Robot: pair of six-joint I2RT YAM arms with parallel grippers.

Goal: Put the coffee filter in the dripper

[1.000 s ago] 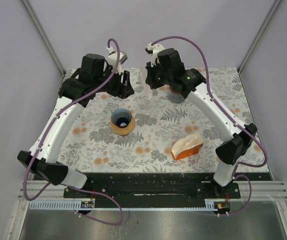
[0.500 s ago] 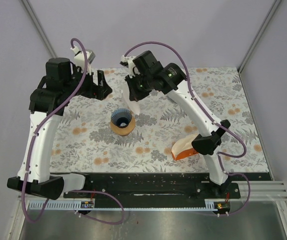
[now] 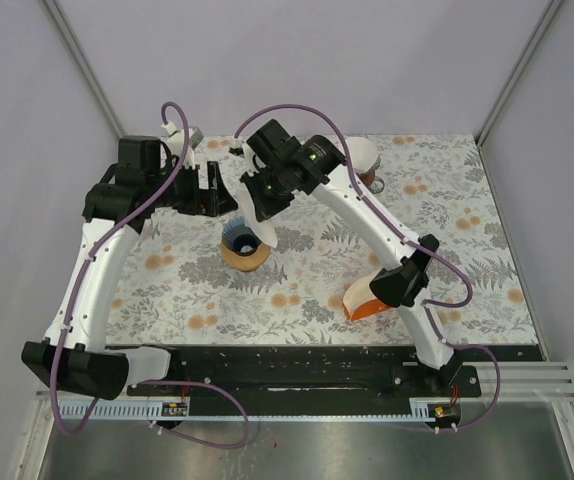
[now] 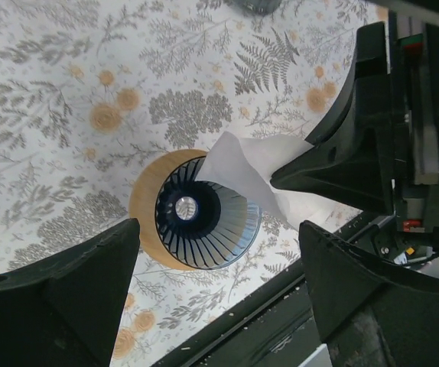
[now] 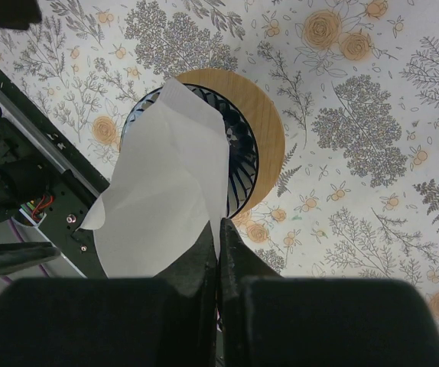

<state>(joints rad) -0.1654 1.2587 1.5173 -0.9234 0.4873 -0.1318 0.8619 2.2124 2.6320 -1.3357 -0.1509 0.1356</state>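
Note:
The dark ribbed dripper [image 3: 243, 240] stands on its round wooden base [image 3: 251, 261] left of the table's middle. My right gripper [image 3: 264, 208] is shut on a white paper coffee filter [image 3: 263, 222] and holds it just above the dripper's right rim. In the right wrist view the filter [image 5: 166, 206] hangs from the closed gripper [image 5: 219, 229] and covers part of the dripper [image 5: 244, 157]. My left gripper [image 3: 217, 192] is open and empty, just behind and left of the dripper. In its view the dripper [image 4: 204, 218] lies ahead of the open gripper [image 4: 216, 306], with the filter [image 4: 246, 172] at its rim.
An orange holder with a stack of white filters [image 3: 372, 296] lies at the front right, partly behind the right arm. A white cup [image 3: 362, 158] stands at the back, right of the middle. The black base rail [image 3: 297, 365] runs along the near edge.
My right gripper has carried the filter from the back of the table leftward and down to the dripper's rim. My left arm swung left, then came in behind the dripper.

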